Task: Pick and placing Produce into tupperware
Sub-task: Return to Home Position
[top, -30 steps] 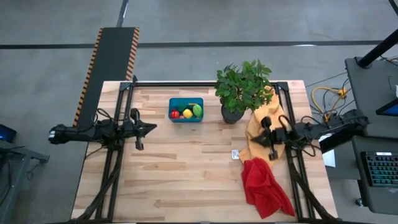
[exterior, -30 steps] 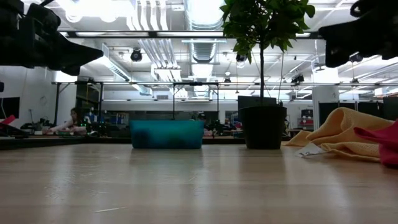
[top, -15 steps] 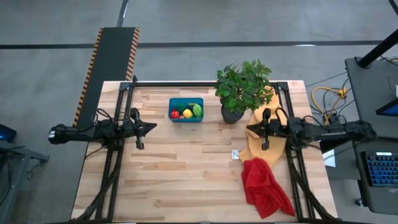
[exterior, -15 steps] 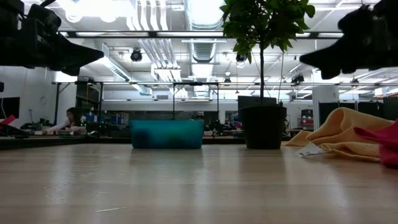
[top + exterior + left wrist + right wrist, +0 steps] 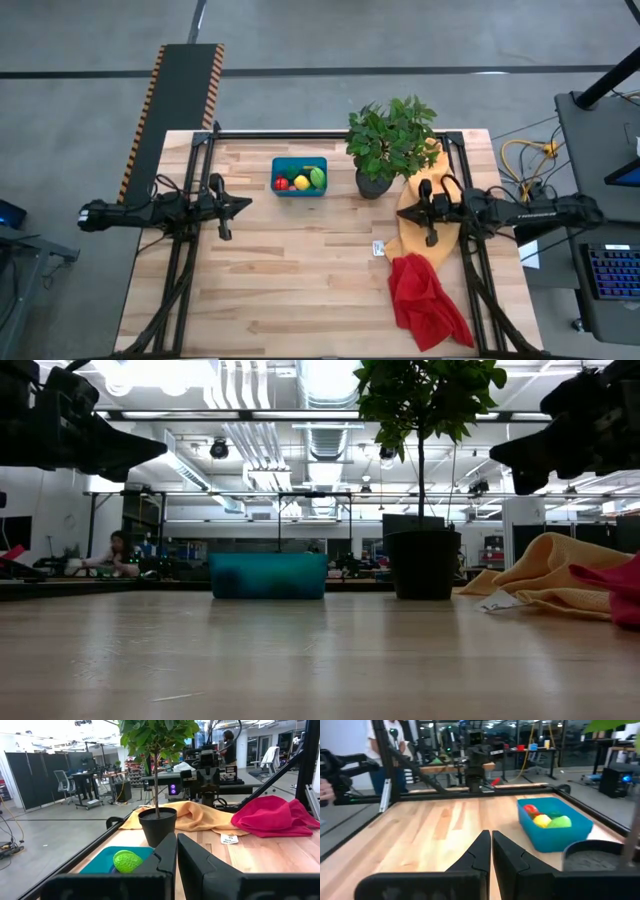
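The teal tupperware (image 5: 299, 165) sits on the far middle of the table, also seen in the low view (image 5: 268, 575) and right wrist view (image 5: 555, 837). Inside it lie a red piece (image 5: 281, 183), a yellow piece (image 5: 301, 182) and a green piece (image 5: 317, 178). The left wrist view shows the green piece (image 5: 126, 861) in the tupperware (image 5: 100, 865). My left gripper (image 5: 247, 204) (image 5: 176, 840) hovers shut over the table's left side, pointing right. My right gripper (image 5: 402, 208) (image 5: 490, 835) hovers shut above the yellow cloth near the plant pot, pointing left.
A potted plant (image 5: 388, 145) stands right of the tupperware. A yellow cloth (image 5: 408, 238) lies under my right arm, a red cloth (image 5: 425, 300) nearer the front edge, and a white tag (image 5: 379, 248) beside them. Bare wood fills the table's middle and front. People show in the room behind (image 5: 118, 550).
My right arm straightened out of its bent pose, and its gripper lowered a little and moved slightly toward the far edge. It then eased back a little toward the front edge. The left arm and the produce stayed still.
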### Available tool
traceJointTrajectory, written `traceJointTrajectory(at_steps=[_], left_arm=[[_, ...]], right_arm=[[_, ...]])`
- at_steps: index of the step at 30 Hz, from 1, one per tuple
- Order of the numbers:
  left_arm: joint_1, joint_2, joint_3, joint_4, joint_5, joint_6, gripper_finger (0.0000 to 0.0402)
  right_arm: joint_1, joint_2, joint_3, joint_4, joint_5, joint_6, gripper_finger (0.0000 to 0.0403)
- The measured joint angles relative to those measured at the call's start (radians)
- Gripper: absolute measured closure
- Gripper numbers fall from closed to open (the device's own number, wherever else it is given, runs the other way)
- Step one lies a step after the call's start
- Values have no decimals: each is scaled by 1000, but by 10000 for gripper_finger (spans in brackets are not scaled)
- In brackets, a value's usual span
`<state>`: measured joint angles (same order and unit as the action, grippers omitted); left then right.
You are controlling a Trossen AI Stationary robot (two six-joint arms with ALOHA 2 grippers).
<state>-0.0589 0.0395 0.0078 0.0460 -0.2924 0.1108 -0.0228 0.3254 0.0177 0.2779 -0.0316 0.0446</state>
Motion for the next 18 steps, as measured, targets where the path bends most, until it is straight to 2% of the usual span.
traceJointTrajectory(at_steps=[9,18], left_arm=[[0,7,0,0,-2,0,401],[0,23,-1,0,-3,0,401]], right_arm=[[155,-93,-1,-101,144,-40,394],[178,-297,-1,-267,181,-46,394]])
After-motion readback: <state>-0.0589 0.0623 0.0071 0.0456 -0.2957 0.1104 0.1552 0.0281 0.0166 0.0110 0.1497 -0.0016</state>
